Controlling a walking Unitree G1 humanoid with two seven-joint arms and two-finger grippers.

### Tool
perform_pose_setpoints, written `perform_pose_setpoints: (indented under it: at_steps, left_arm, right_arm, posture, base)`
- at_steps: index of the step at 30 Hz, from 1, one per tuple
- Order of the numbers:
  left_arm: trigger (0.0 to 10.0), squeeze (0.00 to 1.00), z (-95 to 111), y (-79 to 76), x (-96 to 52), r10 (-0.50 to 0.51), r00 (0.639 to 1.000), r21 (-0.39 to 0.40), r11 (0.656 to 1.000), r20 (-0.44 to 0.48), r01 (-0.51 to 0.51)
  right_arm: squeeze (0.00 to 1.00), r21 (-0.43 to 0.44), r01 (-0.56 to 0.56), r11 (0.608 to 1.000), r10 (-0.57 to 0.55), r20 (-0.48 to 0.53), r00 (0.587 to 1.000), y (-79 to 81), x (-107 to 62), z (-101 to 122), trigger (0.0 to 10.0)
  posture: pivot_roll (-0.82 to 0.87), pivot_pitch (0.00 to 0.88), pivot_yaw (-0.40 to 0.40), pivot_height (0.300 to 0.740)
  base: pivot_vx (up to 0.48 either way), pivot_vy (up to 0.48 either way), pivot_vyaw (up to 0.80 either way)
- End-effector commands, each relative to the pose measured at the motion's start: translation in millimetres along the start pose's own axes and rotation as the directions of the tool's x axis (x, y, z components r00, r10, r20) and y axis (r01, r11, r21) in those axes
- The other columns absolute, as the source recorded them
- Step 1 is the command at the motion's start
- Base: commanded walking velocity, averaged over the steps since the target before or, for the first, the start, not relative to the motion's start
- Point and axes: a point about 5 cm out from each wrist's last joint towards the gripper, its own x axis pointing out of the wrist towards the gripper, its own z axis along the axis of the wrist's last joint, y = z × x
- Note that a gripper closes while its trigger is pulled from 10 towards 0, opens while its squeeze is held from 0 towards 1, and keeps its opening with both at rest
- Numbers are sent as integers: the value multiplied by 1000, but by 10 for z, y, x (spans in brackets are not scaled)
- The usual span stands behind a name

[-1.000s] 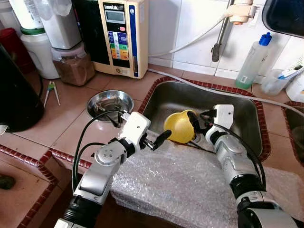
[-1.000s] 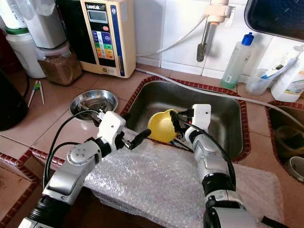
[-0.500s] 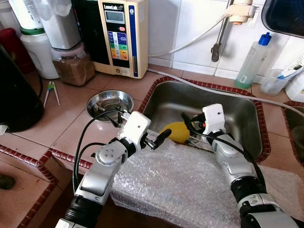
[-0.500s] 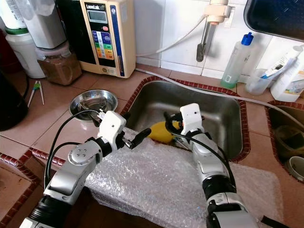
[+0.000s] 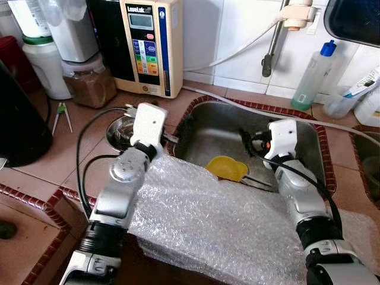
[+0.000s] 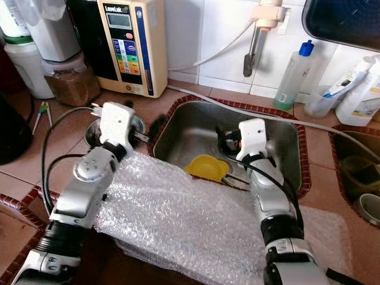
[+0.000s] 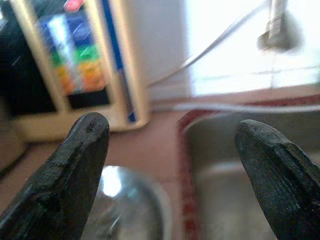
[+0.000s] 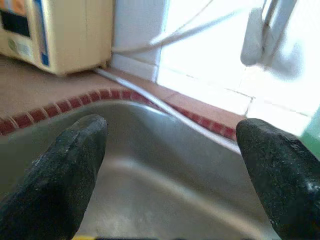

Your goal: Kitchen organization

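A yellow bowl [image 5: 225,168] lies in the steel sink [image 5: 309,148], at its near edge beside the bubble wrap sheet [image 5: 208,219]. My right gripper [image 5: 247,140] hovers open above the sink, just behind the bowl and apart from it. My left gripper [image 6: 157,124] is open over the sink's left rim, right beside a small steel bowl [image 5: 116,134] that my arm partly hides. In the left wrist view the fingers [image 7: 75,165] stand wide apart, with the steel bowl [image 7: 125,205] and the sink [image 7: 250,160] below. Across the right wrist view, spread fingers [image 8: 70,170] look into the sink.
A cream water ionizer [image 5: 145,44] stands against the back wall, with a jar of brown powder [image 5: 89,83] and a black kettle [image 5: 21,119] to its left. The tap [image 5: 273,44] hangs over the sink. A clear bottle [image 5: 312,77] stands at the back right.
My right gripper rose over the sink, still open. My left gripper swung up and left to the sink's rim by the steel bowl.
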Motion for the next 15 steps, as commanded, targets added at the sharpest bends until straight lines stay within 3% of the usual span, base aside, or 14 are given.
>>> perform_pose_setpoints:
  at_steps: [1,4,5,6,7,8,15]
  left_arm:
    - [10000,0,-68,118,25,79,995,-11,997,-63,-80]
    - [10000,0,-126,160,35,110,987,-36,993,-114,-114]
    - [10000,0,-161,187,42,126,981,-50,990,-147,-134]
    - [10000,0,-190,219,64,133,975,-68,987,-177,-147]
    - [10000,0,-190,219,64,133,975,-68,987,-177,-147]
    - [10000,0,-191,244,96,138,972,-65,986,-188,-152]
    - [10000,0,-202,361,270,154,954,-89,979,-257,-182]
  right_arm:
    - [1000,10,-66,998,66,50,997,83,65,175,10000]
    - [984,-1,-135,991,135,59,989,171,66,225,10000]
    - [729,-20,-185,983,186,61,981,234,60,252,10000]
    - [67,-49,-266,963,269,68,961,339,33,293,10000]
    - [67,-49,-266,963,269,68,961,339,33,293,10000]
    - [0,-66,-324,944,329,66,942,415,6,313,10000]
    - [0,-105,-482,870,489,50,871,632,-147,356,10000]
  posture:
    - [-51,0,39,740]
    - [-50,0,40,740]
    - [-51,0,42,740]
    - [-51,0,42,740]
    - [-51,0,42,740]
    - [-54,0,43,740]
    - [-70,0,46,740]
  base:
    - [0,0,0]
    - [0,0,0]
    - [0,0,0]
    - [0,0,0]
    - [0,0,0]
    - [0,0,0]
    - [0,0,0]
